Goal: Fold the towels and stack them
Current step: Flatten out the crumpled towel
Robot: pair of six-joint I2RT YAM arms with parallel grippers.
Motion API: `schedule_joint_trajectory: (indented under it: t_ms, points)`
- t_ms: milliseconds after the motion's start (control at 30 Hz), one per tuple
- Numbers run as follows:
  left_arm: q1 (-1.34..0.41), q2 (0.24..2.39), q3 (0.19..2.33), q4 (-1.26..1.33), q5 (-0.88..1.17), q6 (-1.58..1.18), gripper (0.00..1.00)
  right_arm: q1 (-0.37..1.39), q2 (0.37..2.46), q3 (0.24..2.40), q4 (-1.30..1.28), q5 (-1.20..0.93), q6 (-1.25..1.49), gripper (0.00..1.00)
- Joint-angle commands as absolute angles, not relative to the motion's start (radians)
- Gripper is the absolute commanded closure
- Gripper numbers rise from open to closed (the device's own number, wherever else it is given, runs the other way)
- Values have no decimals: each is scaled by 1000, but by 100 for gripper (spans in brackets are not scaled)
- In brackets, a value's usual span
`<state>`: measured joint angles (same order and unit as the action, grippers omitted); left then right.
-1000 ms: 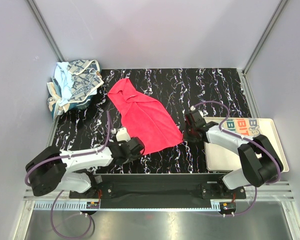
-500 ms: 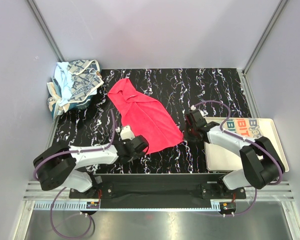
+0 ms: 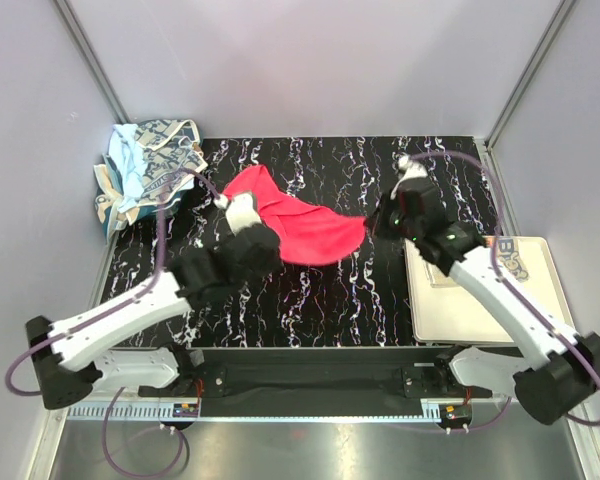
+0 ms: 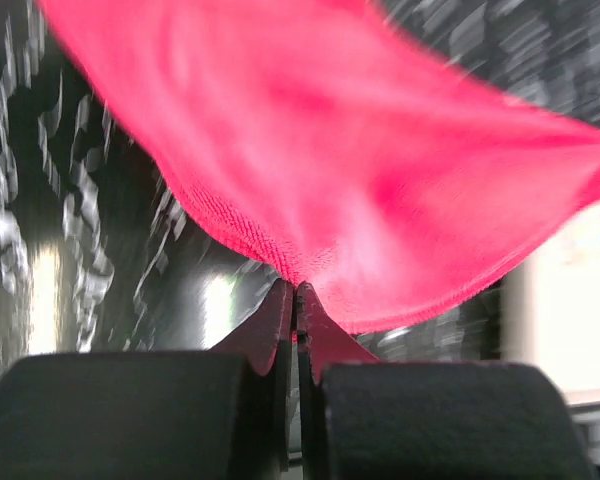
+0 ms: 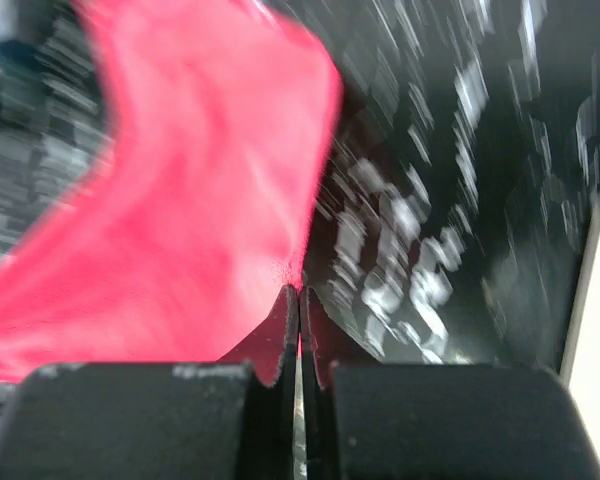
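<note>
Top external: red towel (image 3: 310, 225) hangs strung between both arms mid-table, near edge lifted off the table (image 3: 380, 300). L gripper (image 4: 296, 290) is pinched tight on one corner, R gripper (image 5: 300, 292) pinched tight on the other. Wrist views show the cloth nipped right at the tips, no gap btw jaws. Far end of the towel seems to rest on the table toward back-left. Both wrist views are blurred, but some weave shows at the towel's edge in the L one.

Progress, my read: early.
- A lettered towel (image 3: 513, 262) sits on the tray (image 3: 540, 330) at right, mostly hidden by R arm. Can't tell how neatly it's folded.
- Red one is in hand, fold not yet made. Looks like the lift for a first fold.
- Heap (image 3: 150, 170) of blue + monogram towels sits at back-left corner, crumpled, partly over the table edge.
- So approx one placed, one in work, at least two left, then stacking.

Surface: black marbled top w/ white veins, glossy, glare patch in L wrist view.

Room: pale grey wall panels on three sides, alu. posts in the back corners, metal rail along the near edge under the arm bases.
</note>
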<state>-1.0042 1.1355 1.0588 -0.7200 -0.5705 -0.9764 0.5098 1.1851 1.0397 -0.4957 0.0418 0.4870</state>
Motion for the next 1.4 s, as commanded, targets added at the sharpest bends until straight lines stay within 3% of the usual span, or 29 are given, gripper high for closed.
schedule_joint_trajectory:
  t_ms: [0, 267, 500, 667, 933, 1033, 1133, 1233, 1367]
  points:
    - [-1008, 1068, 1256, -836, -699, -771, 100, 520, 1098, 1236, -518, -35, 414, 100]
    - [-1017, 1141, 1857, -907, -706, -516, 100, 519, 1157, 1699, -541, -172, 364, 100]
    - [-1023, 1206, 2156, -887, -628, -394, 100, 520, 1276, 2051, -612, -178, 334, 100]
    - [-1023, 1181, 2152, -825, -611, -391, 100, 520, 1302, 2163, -595, -138, 341, 100]
    - [-1011, 1134, 2028, -709, -698, -341, 100, 520, 1311, 2024, -502, -49, 333, 100]
    - [-829, 1178, 2013, -703, -499, -388, 100, 520, 1392, 2013, -489, -14, 305, 100]
    - [-497, 1268, 1936, -606, -211, -465, 100, 500, 1511, 2037, -477, -8, 282, 100]
    - [-340, 1449, 1933, -542, 48, -529, 100, 419, 1670, 2106, -451, -55, 304, 100]
    - [-183, 1682, 1991, -375, 146, -583, 100, 302, 1940, 2304, -446, -204, 363, 100]
